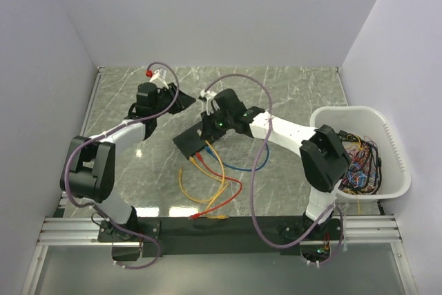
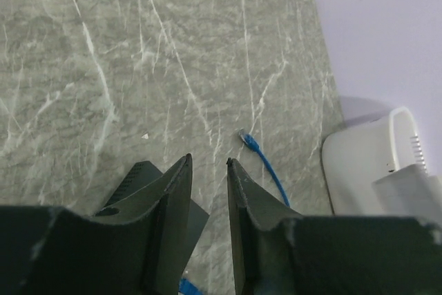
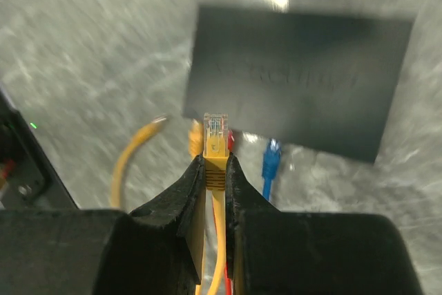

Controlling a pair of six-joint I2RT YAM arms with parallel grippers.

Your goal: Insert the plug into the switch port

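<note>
Yellow plug [image 3: 215,126] pinched by its boot in the right gripper [image 3: 215,172], latch end forward, just short of the facing long edge of the switch [image 3: 297,88]; long axis askew to that edge and plug held above the switch, so lowering and lining up called for before a push; socket itself blurred, probably ahead and lower down; blue plug [image 3: 271,155] just beside, at the same edge; left gripper [image 2: 208,170] slightly spread, holding nothing, near a corner of the switch, the less handy arm.

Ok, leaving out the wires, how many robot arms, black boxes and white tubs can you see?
Robot arms: 2, the left arm and the right arm
Black network switch: 1
White tub: 1
Total: 4
</note>
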